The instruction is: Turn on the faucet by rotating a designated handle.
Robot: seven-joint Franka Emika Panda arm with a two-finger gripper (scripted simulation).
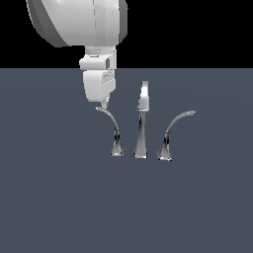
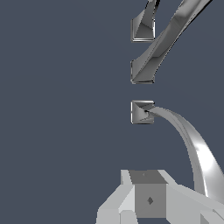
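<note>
I am looking across the flat slate-grey table (image 1: 54, 197), and the white Panda arm (image 1: 79, 22) is hanging in from above on the exterior view's left. The chrome faucet (image 1: 142, 123) is standing mid-table as three separate pieces in a row: the tall straight spout (image 1: 143, 106) in the middle, a thicker arched lever (image 1: 174, 131) on the exterior view's right, and the handle (image 1: 111, 126), the slimmer hooked lever, on the exterior view's left.

I am holding the end effector (image 1: 103, 105) right over the free tip of the handle, its lower end touching or just above that tip; I cannot tell which. In the wrist view the handle (image 2: 192, 144) is sweeping from its small square base toward the end effector body (image 2: 148, 197). The fingertips are not showing clearly in either view, so I cannot tell whether they are apart or together.

I am judging this as the contact step: the approach looks done and the turning has not begun. The next move is calling for a sideways push on the tip, sweeping it around the base. I am watching for the thin, slick arm slipping off the finger.
</note>
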